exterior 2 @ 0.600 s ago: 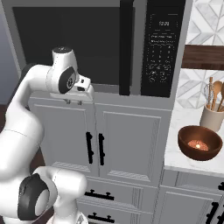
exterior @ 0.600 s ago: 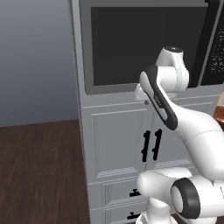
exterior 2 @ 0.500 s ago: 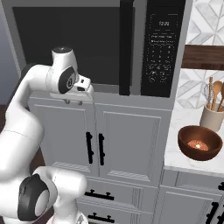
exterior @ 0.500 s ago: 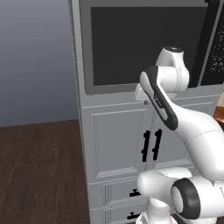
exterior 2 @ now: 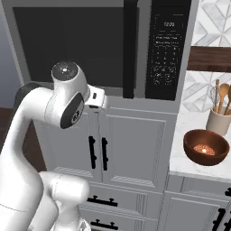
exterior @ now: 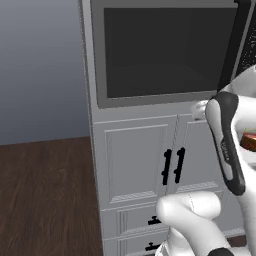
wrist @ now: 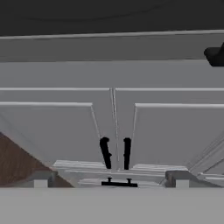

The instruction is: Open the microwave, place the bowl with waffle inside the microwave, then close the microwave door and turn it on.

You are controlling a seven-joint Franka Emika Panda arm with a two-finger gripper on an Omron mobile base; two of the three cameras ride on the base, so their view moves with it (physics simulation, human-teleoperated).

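Observation:
The microwave point(exterior 2: 72, 45) fills the top of the cabinet column, and its door point(exterior: 165, 50) is shut. The long black bar handle point(exterior 2: 130, 49) runs down beside the speckled control strip point(exterior 2: 164, 49). The handle's lower end point(wrist: 214, 56) shows at the upper right of the hand view. My gripper point(wrist: 109, 180) is open and holds nothing, its fingertips point(wrist: 41, 179) spread wide. It points at the cupboard doors just under the microwave's lower edge, left of the handle. The brown bowl point(exterior 2: 206, 146) with the waffle stands on the white counter at the right, apart from the gripper.
White panelled cupboard doors with paired black handles point(exterior 2: 98, 153) sit below the microwave, with drawers point(exterior: 150, 220) under them. A pot of wooden utensils point(exterior 2: 219, 119) stands behind the bowl. Dark wood floor point(exterior: 45, 190) lies to the left.
The arm has swung to the right and a little lower, bringing the hand closer to the handle's lower end. The door stays shut and the bowl has not moved.

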